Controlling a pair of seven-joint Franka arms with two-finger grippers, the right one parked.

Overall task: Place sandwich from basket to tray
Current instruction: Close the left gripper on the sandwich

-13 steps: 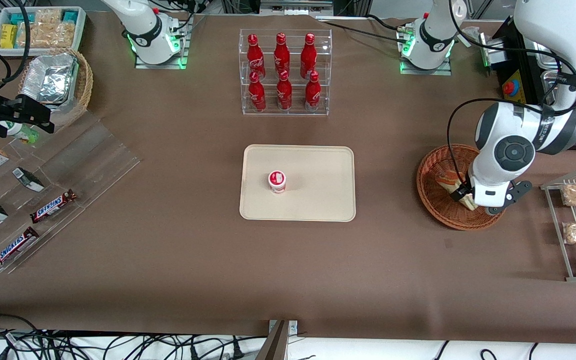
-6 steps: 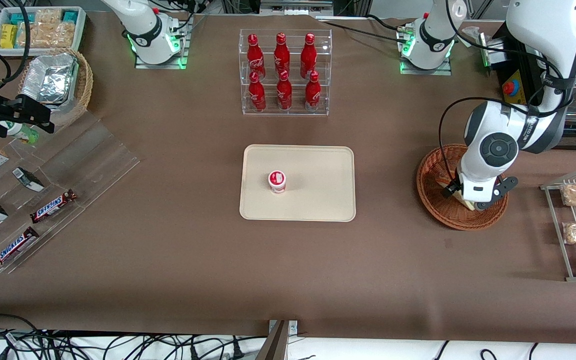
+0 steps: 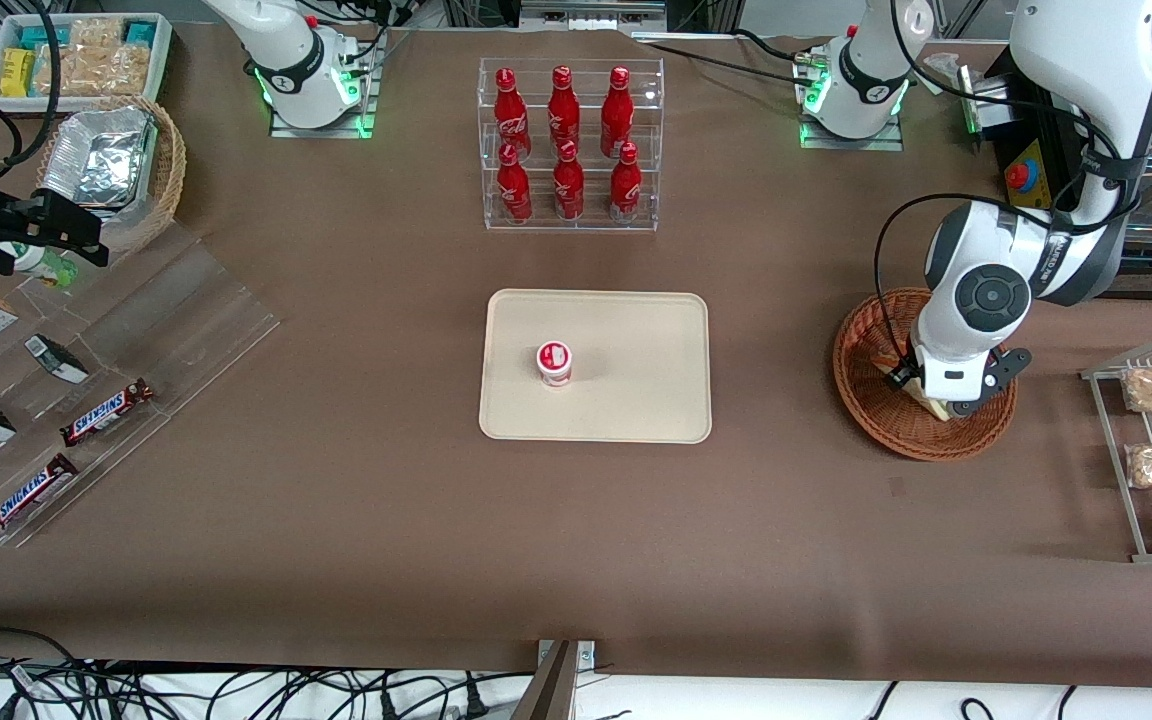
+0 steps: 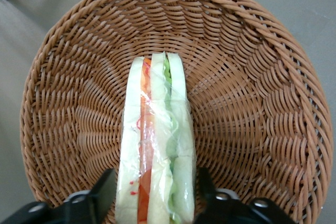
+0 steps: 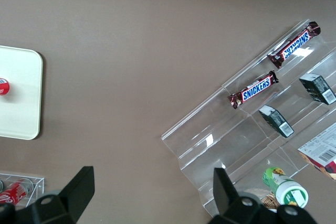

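Leftmost in the front view: Snickers bars (image 3: 106, 412) on clear acrylic steps (image 3: 151, 330), seen too by the right wrist camera. At mid-table, cream tray (image 3: 626, 365) carrying a small red-and-white cup (image 3: 554, 362), nearer the front camera than the rack of red bottles (image 3: 566, 145). Toward the working arm's end, wicker basket (image 3: 876, 405) with the arm's wrist over it, hiding nearly all its contents. Revealed only by the left wrist camera: sandwich (image 4: 156, 145) standing on edge in the basket (image 4: 262, 77), gripper (image 4: 155, 195) straddling it, black fingers (image 4: 102, 192) pressed to both bread faces, clamped on the wedge.
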